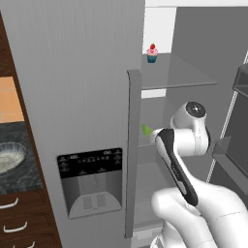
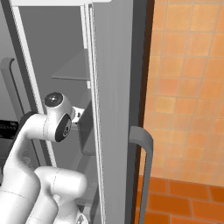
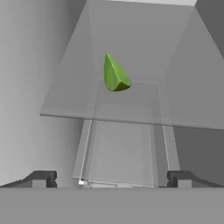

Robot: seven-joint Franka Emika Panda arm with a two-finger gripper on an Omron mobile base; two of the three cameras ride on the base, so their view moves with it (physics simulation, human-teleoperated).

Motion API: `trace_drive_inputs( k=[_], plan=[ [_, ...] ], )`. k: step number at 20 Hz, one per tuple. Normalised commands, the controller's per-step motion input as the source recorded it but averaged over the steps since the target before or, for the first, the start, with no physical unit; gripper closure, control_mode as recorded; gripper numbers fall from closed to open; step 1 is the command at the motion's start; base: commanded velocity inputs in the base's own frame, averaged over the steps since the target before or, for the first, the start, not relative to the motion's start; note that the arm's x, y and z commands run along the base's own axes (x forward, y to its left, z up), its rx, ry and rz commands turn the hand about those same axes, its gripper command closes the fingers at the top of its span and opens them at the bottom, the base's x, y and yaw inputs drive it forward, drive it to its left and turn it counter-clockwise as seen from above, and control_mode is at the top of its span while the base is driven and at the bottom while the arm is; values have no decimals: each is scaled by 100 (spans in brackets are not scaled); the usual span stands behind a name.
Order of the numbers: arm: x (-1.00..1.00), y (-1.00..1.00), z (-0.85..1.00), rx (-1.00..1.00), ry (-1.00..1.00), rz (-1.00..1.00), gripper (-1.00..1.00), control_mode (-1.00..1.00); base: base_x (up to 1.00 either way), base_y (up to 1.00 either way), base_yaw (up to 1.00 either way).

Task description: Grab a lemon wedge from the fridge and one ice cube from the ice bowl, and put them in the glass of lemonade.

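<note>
1. Grey steel forms the closed left door of the fridge [image 1: 72,87], which carries the black dispenser panel [image 1: 90,180] and a long vertical handle [image 1: 133,150]. At the far left edge of the left base view, the ice bowl [image 1: 8,157] sits on a dark speckled counter [image 1: 19,177] above wooden drawers.

2. Right of that handle, the open fridge compartment shows translucent shelves. A pink-topped cupcake [image 1: 152,54] stands on the upper shelf [image 1: 179,75]. The lemon wedge [image 1: 146,129] lies on the shelf below, just beside the handle and close ahead of the arm's wrist.

3. In the hand view, the lemon wedge [image 3: 115,75] rests on a glass shelf [image 3: 131,105], pointed end up and away, rounded end nearer the camera. The gripper [image 3: 111,179] sits lower and short of it, not touching. Its two dark fingertips [image 3: 40,178] stand wide apart and hold nothing.

4. Handling, as a judgement: the wedge looks very light and small, likely firm at the rind but yielding and slick at the cut flesh. A pinch across the thick rounded middle seems safer than one near the tapering tip, where the fingers could squeeze it out. Only light closing force should be needed, and the smooth shelf may let it slide if nudged.

5. In the right base view, the arm reaches past the open right door [image 2: 113,100] into the compartment; an orange tiled wall [image 2: 188,87] lies to the right.
</note>
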Motion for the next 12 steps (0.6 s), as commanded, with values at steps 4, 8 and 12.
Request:
trace_drive_inputs(
  k=[4,8,12],
  plan=[
    [29,0,9,-1,7,3,-100,-100,0,0,0],
    [47,26,1,0,0,0,-100,-100,0,0,0],
    [69,21,-6,0,0,0,-100,-100,0,0,0]
  ],
)
